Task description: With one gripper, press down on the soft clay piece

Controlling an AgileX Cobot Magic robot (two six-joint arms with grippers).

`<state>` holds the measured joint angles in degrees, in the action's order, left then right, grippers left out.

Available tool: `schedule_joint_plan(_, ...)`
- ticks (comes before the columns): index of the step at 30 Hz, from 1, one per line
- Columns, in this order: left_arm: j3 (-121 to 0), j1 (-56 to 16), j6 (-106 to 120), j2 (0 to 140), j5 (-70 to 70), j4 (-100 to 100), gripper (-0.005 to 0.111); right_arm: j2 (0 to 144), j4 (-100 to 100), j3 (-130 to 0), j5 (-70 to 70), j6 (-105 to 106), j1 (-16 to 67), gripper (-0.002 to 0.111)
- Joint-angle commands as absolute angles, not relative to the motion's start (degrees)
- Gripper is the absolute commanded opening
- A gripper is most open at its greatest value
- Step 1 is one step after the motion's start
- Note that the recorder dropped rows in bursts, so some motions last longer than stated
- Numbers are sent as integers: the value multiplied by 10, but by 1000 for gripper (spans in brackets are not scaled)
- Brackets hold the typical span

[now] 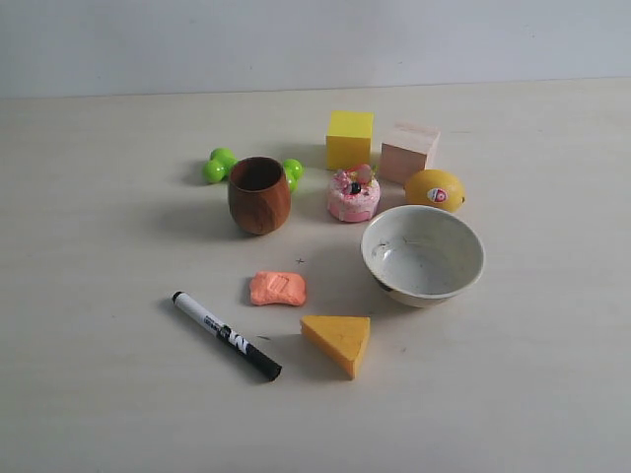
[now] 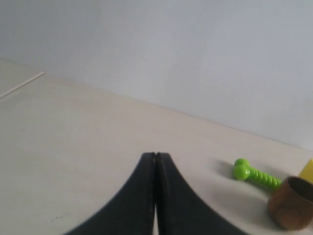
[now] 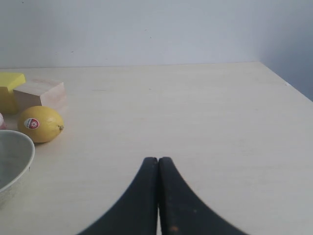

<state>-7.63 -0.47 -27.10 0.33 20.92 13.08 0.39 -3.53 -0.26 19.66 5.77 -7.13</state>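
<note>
The soft clay piece [image 1: 278,288] is a flat salmon-orange lump lying on the table between the wooden cup and the black marker; nothing touches it. Neither arm shows in the exterior view. In the left wrist view my left gripper [image 2: 155,155] is shut, its black fingers pressed together with nothing between them, over bare table short of the green toy. In the right wrist view my right gripper [image 3: 158,160] is likewise shut and holds nothing, over bare table to one side of the lemon. The clay is out of both wrist views.
Around the clay: a wooden cup [image 1: 259,194], a green toy [image 1: 221,164], a black marker [image 1: 227,336], a yellow-orange cheese wedge [image 1: 338,341], a white bowl [image 1: 422,253], a pink cake toy [image 1: 353,194], a yellow block [image 1: 349,139], a pale wooden block [image 1: 408,152], a lemon [image 1: 434,189].
</note>
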Motion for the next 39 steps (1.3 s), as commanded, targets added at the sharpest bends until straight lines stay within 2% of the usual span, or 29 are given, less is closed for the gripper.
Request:
schedule_joint_plan(1, -42, -25, -205, 0, 194, 88, 0, 0, -34, 0, 194, 59, -74, 0)
schedule_joint_plan(9, 0, -30, -166, 0, 190, 81, 0, 0, -34, 0, 194, 59, -74, 0)
schedule_joint_plan(39, 0, -28, -126, 0, 206, 83, 0, 0, -34, 0, 194, 59, -74, 0)
